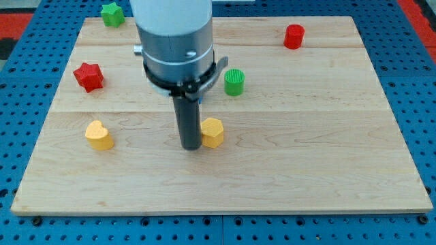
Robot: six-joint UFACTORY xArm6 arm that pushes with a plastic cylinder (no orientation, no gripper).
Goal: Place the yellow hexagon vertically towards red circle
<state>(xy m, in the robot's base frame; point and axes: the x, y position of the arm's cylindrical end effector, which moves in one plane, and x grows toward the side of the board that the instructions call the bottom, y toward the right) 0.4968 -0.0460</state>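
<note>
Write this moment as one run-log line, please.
tip: my tip beside yellow hexagon, on its left | target: red circle top right, far | status: not placed

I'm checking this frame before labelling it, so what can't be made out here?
- My tip and the yellow hexagon block: contact or a gap cannot be told in the camera view.
- Board behind the arm housing: hidden.
- Green star block: its top sits near the view's top edge.
</note>
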